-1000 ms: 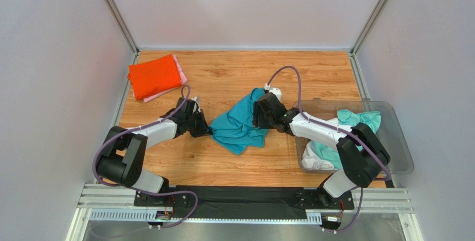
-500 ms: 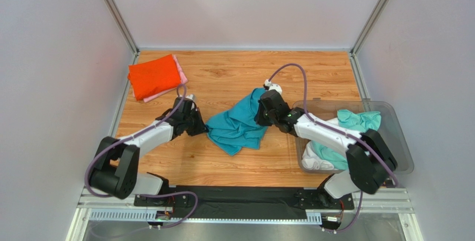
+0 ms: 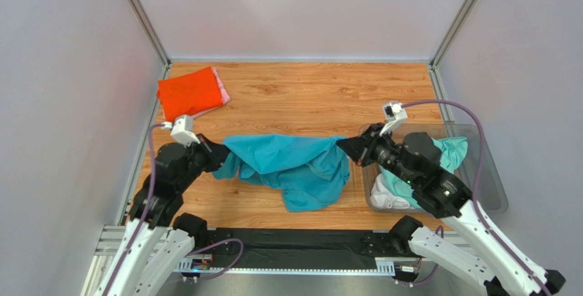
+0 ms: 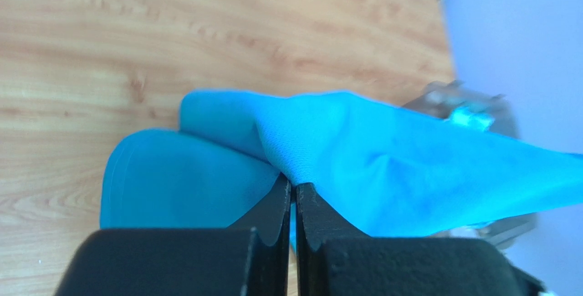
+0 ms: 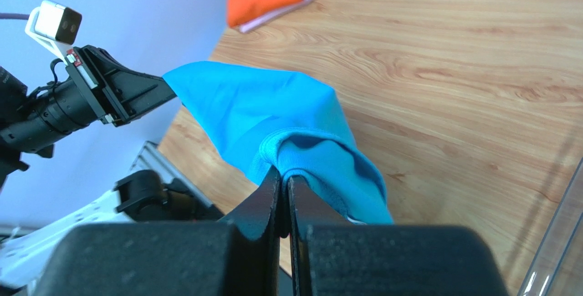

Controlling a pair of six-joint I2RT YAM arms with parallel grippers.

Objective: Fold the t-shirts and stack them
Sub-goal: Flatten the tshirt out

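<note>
A teal t-shirt [image 3: 287,163] hangs stretched between both arms above the wooden table, its lower part sagging toward the near edge. My left gripper [image 3: 217,152] is shut on its left end, with teal cloth [image 4: 383,166] bunched at the fingertips. At the shirt's right end my right gripper [image 3: 345,147] is shut on a folded hem [image 5: 308,149]. A folded orange-red t-shirt [image 3: 189,93] lies on a pink one [image 3: 220,85] at the far left corner. Mint-green [image 3: 445,149] and white [image 3: 386,199] shirts sit in the bin.
The clear plastic bin [image 3: 489,173] stands at the right edge of the table [image 3: 301,91], right beside my right arm. Metal frame posts and white walls close in the table on three sides. The left arm's fingers [image 5: 130,91] show in the right wrist view.
Both arms have lifted and pulled apart, spreading the crumpled teal shirt into a wide hanging band. The right gripper closed on the shirt's edge.
</note>
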